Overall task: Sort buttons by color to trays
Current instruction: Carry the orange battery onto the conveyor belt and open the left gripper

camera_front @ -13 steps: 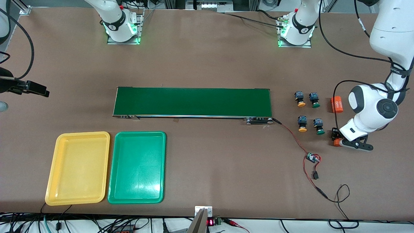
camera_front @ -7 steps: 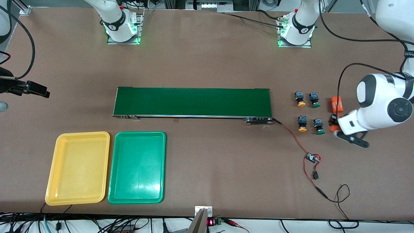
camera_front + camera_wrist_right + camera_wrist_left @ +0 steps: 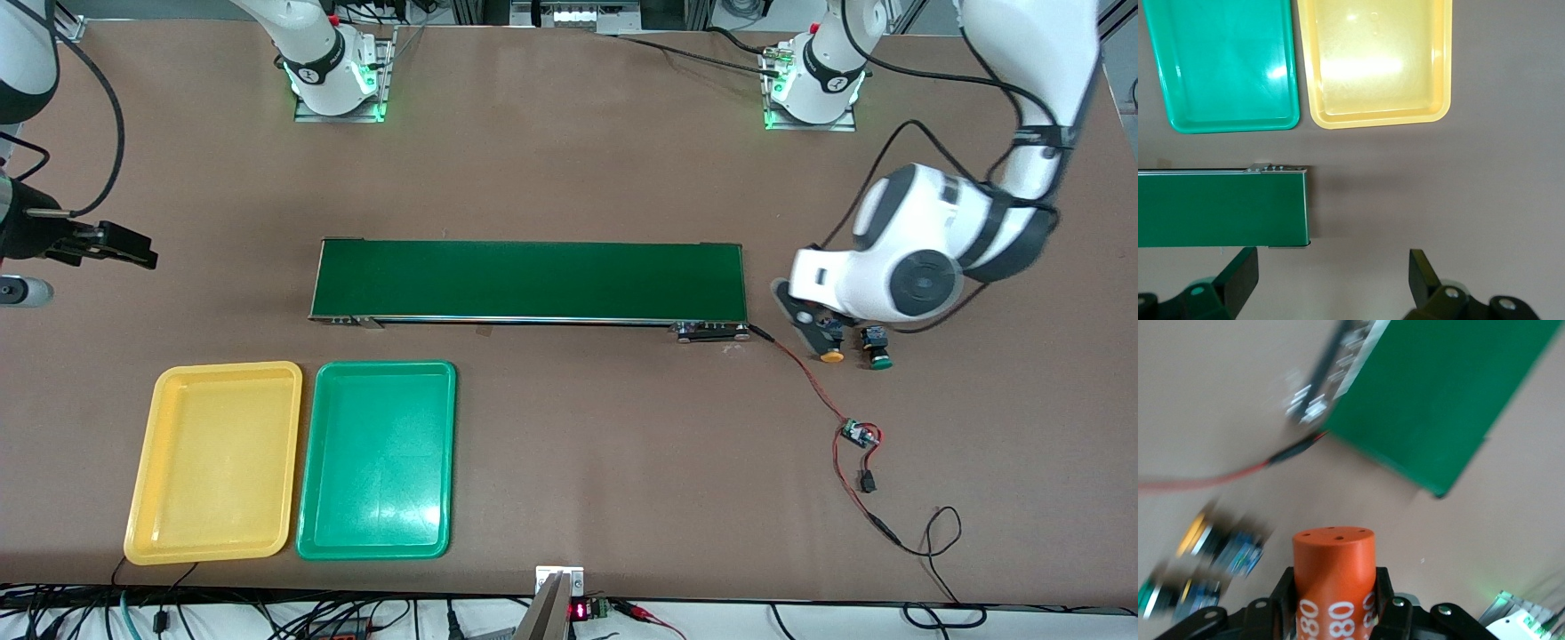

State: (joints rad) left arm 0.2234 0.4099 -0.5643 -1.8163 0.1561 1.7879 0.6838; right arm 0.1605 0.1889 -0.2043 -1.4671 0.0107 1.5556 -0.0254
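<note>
Orange cylinder (image 3: 1334,583) sat clenched in left tool (image 3: 1331,613) over the buttons (image 3: 832,354); it risked knocking them. Right tool (image 3: 1331,283) waited, released, near the belt (image 3: 1221,208).

Both trays (image 3: 213,462) unobstructed, left arm (image 3: 907,267) overhanging the buttons (image 3: 832,354) at belt (image 3: 529,280) end

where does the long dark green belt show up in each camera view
Front view: green belt, mid-table, farther from the camera than the trays.
Left wrist view: one end, past the orange cylinder.
Right wrist view: one end.
Shared landmark: the belt's metal end bracket.
</note>
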